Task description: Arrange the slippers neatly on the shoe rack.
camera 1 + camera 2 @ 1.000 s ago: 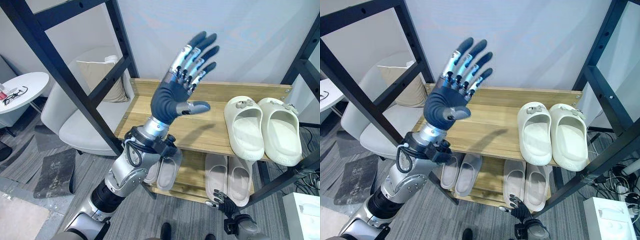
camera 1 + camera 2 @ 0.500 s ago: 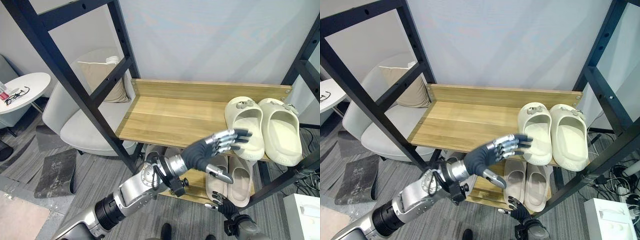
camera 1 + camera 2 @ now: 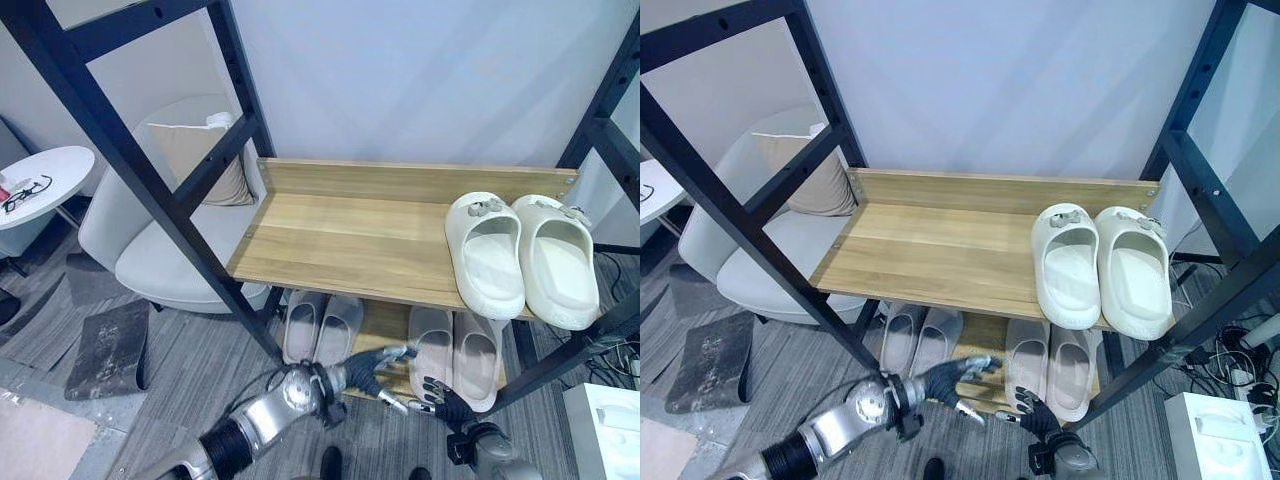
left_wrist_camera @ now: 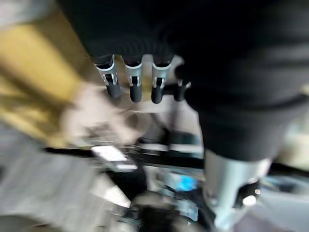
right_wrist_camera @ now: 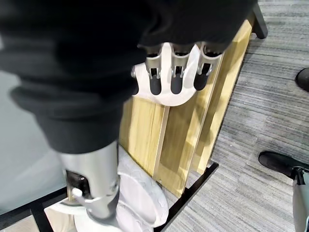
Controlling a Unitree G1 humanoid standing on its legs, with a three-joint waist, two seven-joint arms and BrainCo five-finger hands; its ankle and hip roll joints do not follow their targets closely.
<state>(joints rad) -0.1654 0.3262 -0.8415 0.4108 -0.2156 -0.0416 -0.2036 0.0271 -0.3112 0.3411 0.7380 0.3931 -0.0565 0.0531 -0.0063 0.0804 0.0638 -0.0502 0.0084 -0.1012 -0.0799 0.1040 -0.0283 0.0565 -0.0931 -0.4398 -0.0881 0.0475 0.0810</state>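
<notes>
Slippers are seen paired on the shoe rack [image 3: 340,240]: cream slippers [image 3: 520,255] on its top shelf, two grey pairs [image 3: 455,355] below. Little seems left. Left hand [image 3: 375,362] and right hand [image 3: 440,393] are held open, empty, near the lower shelf.

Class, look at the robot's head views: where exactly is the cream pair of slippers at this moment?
The cream slippers sit side by side at the right end of the shoe rack's top shelf, directly above a grey pair on the lower shelf.

Even, soft indoor light; heavy motion blur in the left wrist view.
</notes>
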